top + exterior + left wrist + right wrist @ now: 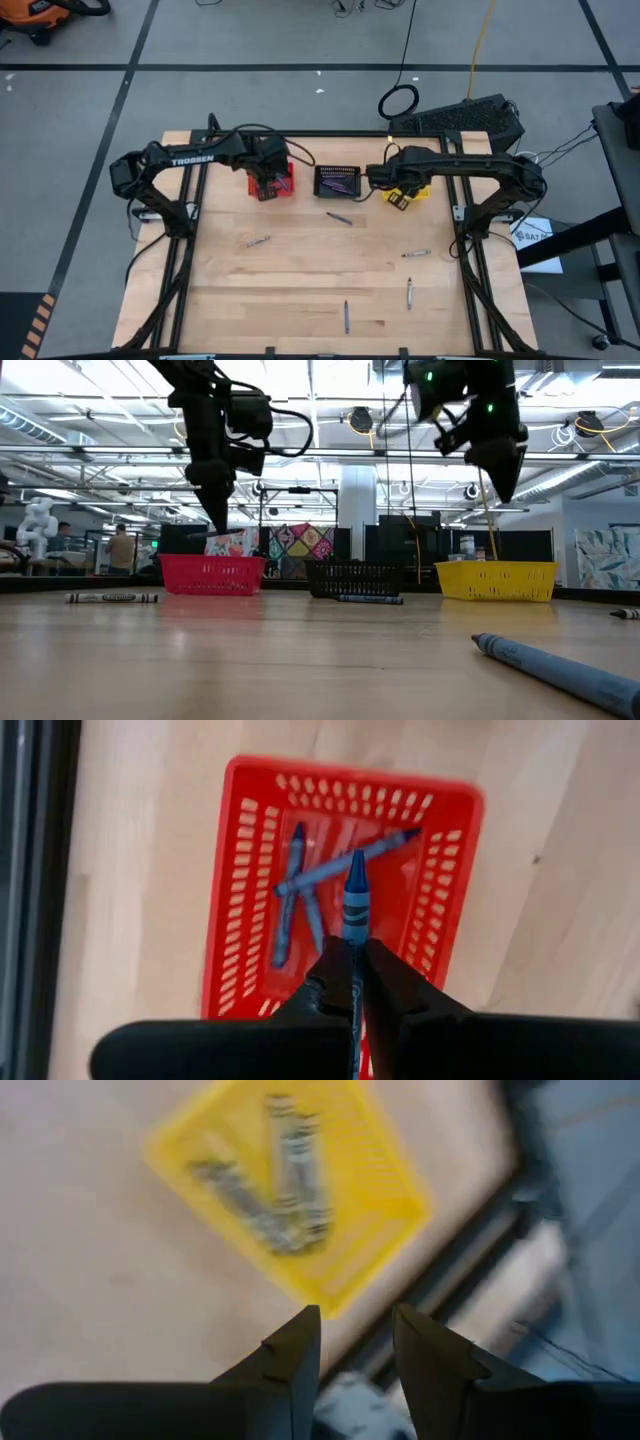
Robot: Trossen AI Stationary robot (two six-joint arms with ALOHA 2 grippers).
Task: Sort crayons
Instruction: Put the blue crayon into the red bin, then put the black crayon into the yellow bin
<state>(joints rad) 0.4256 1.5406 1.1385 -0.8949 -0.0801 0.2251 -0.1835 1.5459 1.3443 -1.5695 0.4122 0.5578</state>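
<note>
My left gripper (pixel 268 183) hovers above the red basket (pixel 445 910), shut on a blue crayon (pixel 355 892). The basket holds three more blue crayons (pixel 300 880) lying on its floor. My right gripper (pixel 352 1320) is open and empty above the yellow basket (pixel 375 1140), which holds several grey crayons (pixel 285 1180). The black basket (pixel 337 181) between the two holds purple crayons. Several loose crayons lie flat on the table (pixel 258 241), (pixel 340 217), (pixel 416 254), (pixel 409 292), (pixel 346 315). My left gripper pinches the blue crayon partway along its body between its two fingers. The fingers come from above, pointing down, and lie across the crayon. The crayon sticks out past the fingertips, its point out to the side, lifted clear of the basket.
The three baskets stand in a row at the table's far side, red (pixel 212 573), black (pixel 358 577) and yellow (pixel 497 580). A crayon (pixel 560 660) lies close to the low camera. Black frame rails (pixel 470 250) run along the table's sides.
</note>
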